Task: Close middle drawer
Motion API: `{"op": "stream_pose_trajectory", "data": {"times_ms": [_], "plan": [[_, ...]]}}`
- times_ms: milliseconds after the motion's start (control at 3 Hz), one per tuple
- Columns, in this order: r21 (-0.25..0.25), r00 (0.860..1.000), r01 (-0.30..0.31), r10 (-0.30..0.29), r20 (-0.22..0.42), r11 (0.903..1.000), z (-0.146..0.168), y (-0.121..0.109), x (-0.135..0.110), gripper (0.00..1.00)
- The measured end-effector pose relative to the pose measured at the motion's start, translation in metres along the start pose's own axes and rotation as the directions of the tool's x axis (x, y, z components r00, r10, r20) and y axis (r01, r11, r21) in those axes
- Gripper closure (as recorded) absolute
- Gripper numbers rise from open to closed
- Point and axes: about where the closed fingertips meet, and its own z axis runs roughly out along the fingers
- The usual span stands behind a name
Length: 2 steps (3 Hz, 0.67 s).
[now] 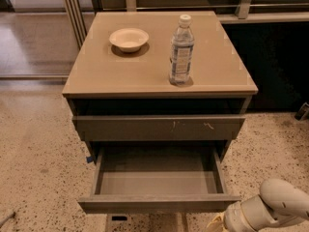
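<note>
The middle drawer (pixel 159 203) of the grey-brown cabinet is pulled far out toward me. Its plain flat front faces me and its grey inner box (pixel 159 177) holds nothing. My gripper (pixel 216 223) is at the bottom right of the camera view, just below and in front of the drawer front's right end. The white forearm (pixel 275 207) behind it leads off to the right. Most of the gripper is cut off by the bottom edge of the view.
Above the open drawer is a wider front with pale scratch marks (pixel 159 127), standing slightly out. A white bowl (pixel 129 38) and a clear water bottle (pixel 181 50) stand on the cabinet top (pixel 96 76). Speckled floor lies on both sides. A dark wall is at the right.
</note>
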Motion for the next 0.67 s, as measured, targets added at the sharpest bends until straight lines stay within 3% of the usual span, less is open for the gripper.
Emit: {"op": "stream_pose_trajectory", "data": {"times_ms": [333, 667], "plan": [[0.136, 0.99, 0.126, -0.133, 0.046, 0.9827, 0.006, -0.028, 0.006, 1.0], [0.223, 0.974, 0.198, -0.216, 0.06, 0.9545, 0.007, -0.051, 0.006, 1.0]]}}
